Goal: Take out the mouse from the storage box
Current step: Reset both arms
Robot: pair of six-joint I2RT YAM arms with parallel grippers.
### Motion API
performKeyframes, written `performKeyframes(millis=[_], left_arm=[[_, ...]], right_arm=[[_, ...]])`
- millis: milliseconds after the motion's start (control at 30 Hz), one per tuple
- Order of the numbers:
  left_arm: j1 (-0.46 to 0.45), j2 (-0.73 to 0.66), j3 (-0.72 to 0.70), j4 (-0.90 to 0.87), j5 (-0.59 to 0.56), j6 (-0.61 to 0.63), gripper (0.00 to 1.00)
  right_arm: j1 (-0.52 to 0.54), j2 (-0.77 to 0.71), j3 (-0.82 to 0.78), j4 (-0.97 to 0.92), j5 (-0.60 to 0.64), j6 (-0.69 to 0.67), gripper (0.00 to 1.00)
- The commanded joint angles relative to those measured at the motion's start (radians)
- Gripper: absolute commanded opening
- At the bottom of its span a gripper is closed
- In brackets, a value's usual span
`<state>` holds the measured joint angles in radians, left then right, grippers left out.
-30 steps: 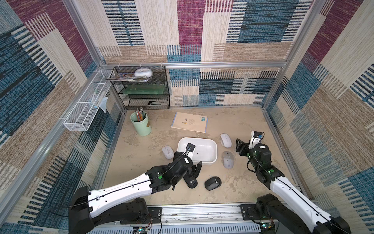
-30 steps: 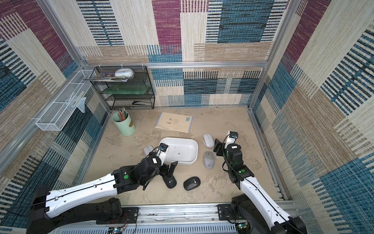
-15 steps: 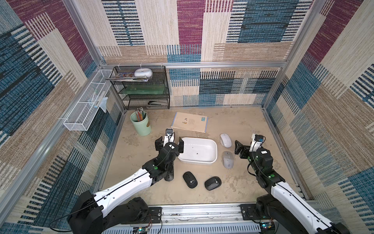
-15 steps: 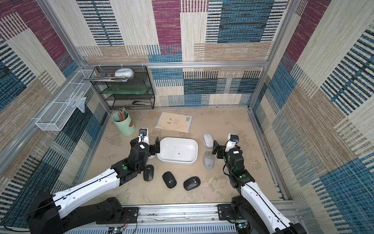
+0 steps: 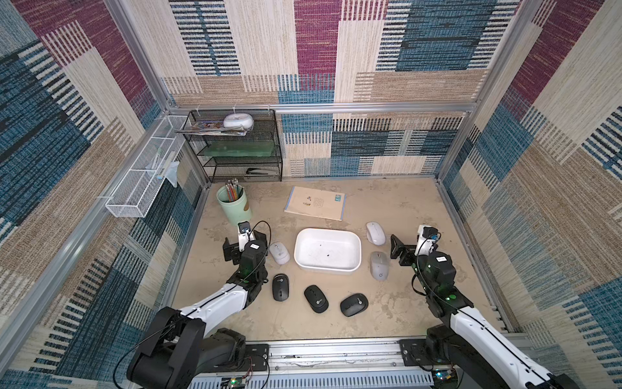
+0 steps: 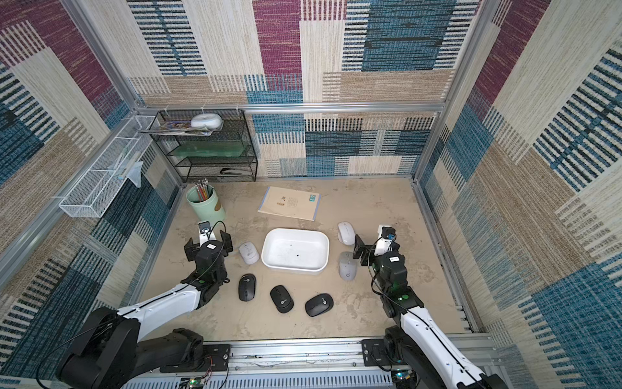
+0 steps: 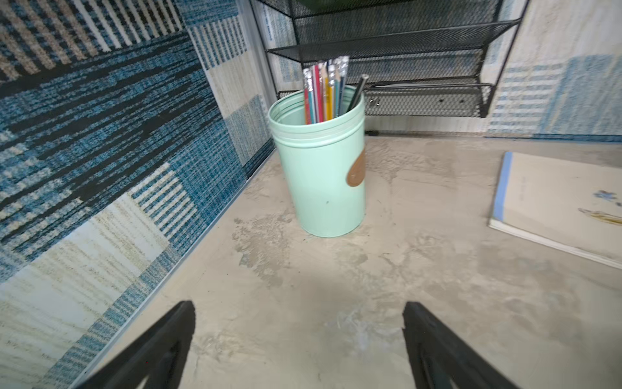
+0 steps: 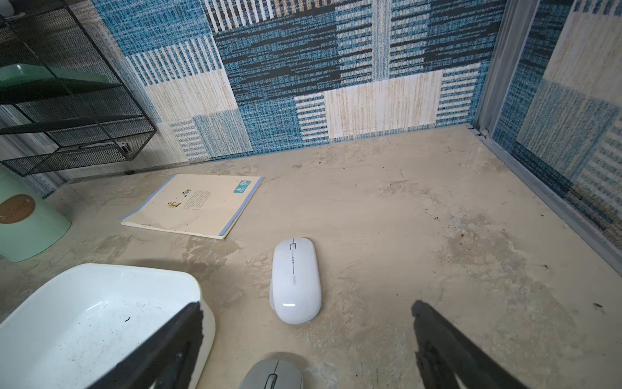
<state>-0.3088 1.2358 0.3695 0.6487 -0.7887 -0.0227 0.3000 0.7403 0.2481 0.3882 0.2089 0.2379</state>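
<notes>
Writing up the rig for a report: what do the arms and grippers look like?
Left arm and right arm: white forearm shells, black joints, thin black cables. Left gripper and right gripper: black, with wedge-shaped black fingers.

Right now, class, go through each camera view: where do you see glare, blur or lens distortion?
Right wrist view: a bright glare spot on the white mouse. Left wrist view: the pencil cup is sharp, the left hand shows only dark, soft-edged tips. Both top views: even light, faint shadows, walls splaying outward from the wide lens.
</notes>
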Motion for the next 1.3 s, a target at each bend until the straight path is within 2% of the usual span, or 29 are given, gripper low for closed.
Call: performKeyframes(millis=[0,167,267,367,467,500,600,633,667,700,733,767,833,900,967,1033,1100,1167,1267], left_arm=[[0.040,0.013,0.001,0.107,0.085,0.058,1.00],[0.082,0.061,0.006,0.124,0.165,0.099,1.00],[0.082,0.082,-0.003,0.075,0.199,0.050,1.00],[0.094,0.137,-0.049,0.227,0.243,0.103,1.00],[0.149,0.231,-0.041,0.288,0.346,0.085,0.99],[0.168,0.273,-0.049,0.373,0.382,0.099,0.99],[0.221,0.257,-0.043,0.281,0.459,0.023,0.99],[0.231,0.330,-0.043,0.381,0.455,0.038,1.00],[0.234,0.339,-0.028,0.404,0.462,0.049,1.00],[0.237,0.287,0.026,0.207,0.476,0.017,1.00],[0.258,0.291,0.030,0.173,0.512,0.006,1.00],[0.263,0.329,0.008,0.296,0.497,0.018,1.00],[0.263,0.285,0.035,0.160,0.495,-0.011,1.00],[0.261,0.321,0.008,0.286,0.488,0.013,1.00],[0.262,0.288,0.030,0.179,0.495,-0.008,1.00],[0.261,0.314,0.011,0.265,0.487,0.009,1.00],[0.263,0.290,0.029,0.187,0.495,-0.005,1.00],[0.262,0.309,0.017,0.240,0.492,0.006,1.00],[0.263,0.294,0.025,0.200,0.495,-0.002,1.00]], right_arm=[[0.001,-0.001,-0.006,0.041,0.012,-0.035,0.99],[0.001,0.012,-0.005,0.056,0.027,-0.056,0.99],[0.001,0.033,0.012,0.044,0.033,-0.069,0.99],[0.002,0.065,0.024,0.062,0.064,-0.092,0.99],[0.001,0.106,0.035,0.107,0.091,-0.126,0.99],[0.001,0.118,0.055,0.101,0.090,-0.154,0.99],[0.001,0.127,0.144,0.006,0.120,-0.183,0.99],[0.000,0.125,0.157,0.011,0.130,-0.199,0.99],[0.001,0.121,0.157,0.029,0.147,-0.207,0.99],[0.001,0.117,0.148,0.061,0.173,-0.207,0.99],[0.001,0.114,0.137,0.097,0.190,-0.224,0.99],[-0.001,0.119,0.126,0.130,0.205,-0.248,0.99],[-0.005,0.144,0.104,0.185,0.232,-0.293,0.99],[-0.011,0.194,0.056,0.281,0.255,-0.328,0.99],[-0.026,0.258,0.014,0.372,0.257,-0.330,0.99],[-0.042,0.340,-0.026,0.479,0.239,-0.335,1.00],[-0.060,0.449,-0.055,0.600,0.216,-0.338,1.00],[-0.083,0.560,-0.069,0.734,0.185,-0.354,1.00],[-0.110,0.616,-0.049,0.780,0.103,-0.384,1.00]])
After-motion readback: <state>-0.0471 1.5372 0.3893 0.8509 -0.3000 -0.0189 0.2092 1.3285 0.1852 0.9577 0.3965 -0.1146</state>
